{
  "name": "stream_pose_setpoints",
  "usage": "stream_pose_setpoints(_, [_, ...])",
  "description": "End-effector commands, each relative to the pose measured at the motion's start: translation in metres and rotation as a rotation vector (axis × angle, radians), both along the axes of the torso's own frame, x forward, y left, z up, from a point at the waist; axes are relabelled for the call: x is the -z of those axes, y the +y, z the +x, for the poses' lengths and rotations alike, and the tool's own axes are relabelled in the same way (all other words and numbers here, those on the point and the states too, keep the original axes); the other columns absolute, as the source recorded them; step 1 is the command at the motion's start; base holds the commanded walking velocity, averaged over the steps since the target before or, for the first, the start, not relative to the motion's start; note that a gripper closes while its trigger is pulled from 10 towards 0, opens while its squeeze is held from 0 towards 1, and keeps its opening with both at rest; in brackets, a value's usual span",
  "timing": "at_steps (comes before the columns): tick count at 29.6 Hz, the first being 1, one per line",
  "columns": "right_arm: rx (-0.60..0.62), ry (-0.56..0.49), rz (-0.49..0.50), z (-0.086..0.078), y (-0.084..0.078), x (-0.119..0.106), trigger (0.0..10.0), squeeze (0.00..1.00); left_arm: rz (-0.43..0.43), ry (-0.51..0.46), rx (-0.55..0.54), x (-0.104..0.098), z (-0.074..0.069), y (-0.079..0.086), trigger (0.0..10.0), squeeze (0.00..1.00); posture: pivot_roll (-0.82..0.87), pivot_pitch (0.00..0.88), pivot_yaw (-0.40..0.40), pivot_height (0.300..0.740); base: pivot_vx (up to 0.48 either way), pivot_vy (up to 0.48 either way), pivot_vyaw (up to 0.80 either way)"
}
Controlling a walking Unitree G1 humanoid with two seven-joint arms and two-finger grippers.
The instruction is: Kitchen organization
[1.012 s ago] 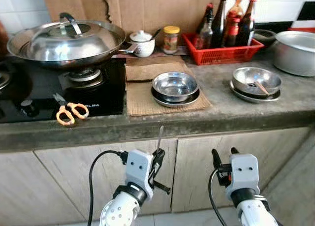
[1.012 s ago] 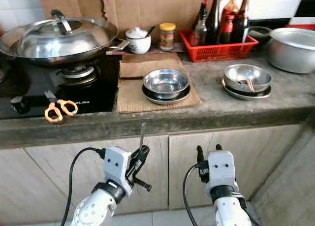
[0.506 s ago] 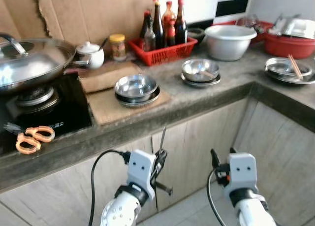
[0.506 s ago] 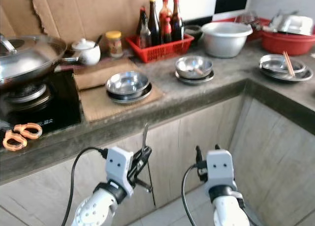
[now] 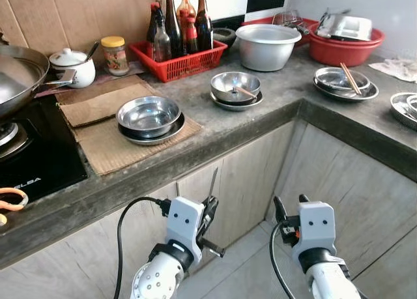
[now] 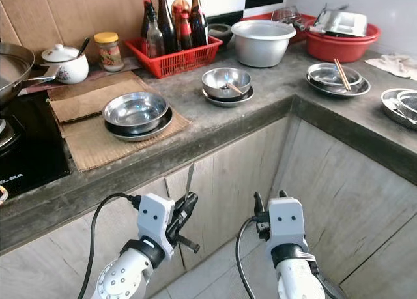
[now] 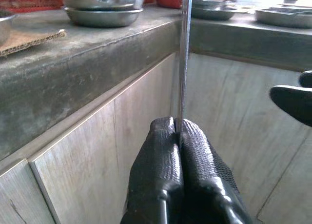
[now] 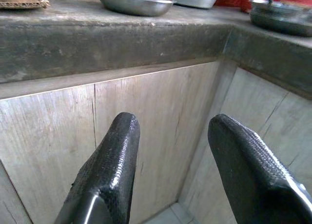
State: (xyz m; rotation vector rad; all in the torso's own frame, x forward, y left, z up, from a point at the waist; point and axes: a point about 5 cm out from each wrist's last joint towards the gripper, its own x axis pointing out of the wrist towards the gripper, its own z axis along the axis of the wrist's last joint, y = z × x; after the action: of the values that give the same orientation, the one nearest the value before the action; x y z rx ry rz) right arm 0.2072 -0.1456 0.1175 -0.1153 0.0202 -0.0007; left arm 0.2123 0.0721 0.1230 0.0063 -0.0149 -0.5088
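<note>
Left gripper low at 6 o'clock, below the front edge of the grey concrete L-shaped desk, pinched tight on a thin flat metal utensil handle that stands upright, its top just below the desk lip. Which utensil it is: can't tell. Right gripper at 5 o'clock, fingers spread wide, holding nothing.

Open room: both grippers hang in front of the pale wood-grain cabinet doors, well apart from them; tiled floor below.

Desk inner corner sits at 2 o'clock. Near the front edge at 11 o'clock: shallow steel bowl on a steel plate, on a flat piece of brown cardboard. At 12: second steel bowl with a utensil in it, then red plastic basket of dark bottles. Steel plate with chopsticks at 2.

Left wrist view adds: handle clamped between the two black fingertips. Right wrist view shows the spread fingers facing the cabinet corner.
</note>
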Motion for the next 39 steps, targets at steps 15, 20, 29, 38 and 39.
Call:
stream_pose_setpoints(15, [-0.009,-0.011,0.004,0.0002,0.0027,-0.0017,10.0,0.00,0.019,-0.007,-0.009,-0.0008,0.0013,0.0032,10.0,0.00,0.02,0.022,-0.012,0.740,0.000,0.342,-0.79])
stream_pose_setpoints(20, [-0.008,-0.010,0.005,-0.0001,0.0035,-0.0016,10.0,0.00,0.020,-0.004,-0.006,-0.0002,0.0011,0.0037,10.0,0.00,0.03,0.020,-0.011,0.740,0.000,0.340,-0.79])
stream_pose_setpoints(29, [-0.010,-0.010,0.002,-0.0004,0.0043,-0.0014,10.0,0.00,0.032,-0.004,0.013,0.0006,0.0003,0.0021,10.0,0.00,0.03,0.012,-0.010,0.740,0.000,0.031,-0.79])
stream_pose_setpoints(38, [-0.018,-0.019,-0.004,0.0006,0.0070,-0.0022,10.0,0.00,0.062,-0.031,0.042,0.0001,0.0000,-0.0004,10.0,0.00,0.02,0.004,-0.006,0.740,0.000,-0.346,-0.26])
stream_pose_setpoints(39, [-0.019,-0.018,-0.004,0.0007,0.0072,-0.0021,10.0,0.00,0.063,-0.031,0.041,0.0000,0.0001,-0.0003,10.0,0.00,0.02,0.004,-0.006,0.740,0.000,-0.472,0.00])
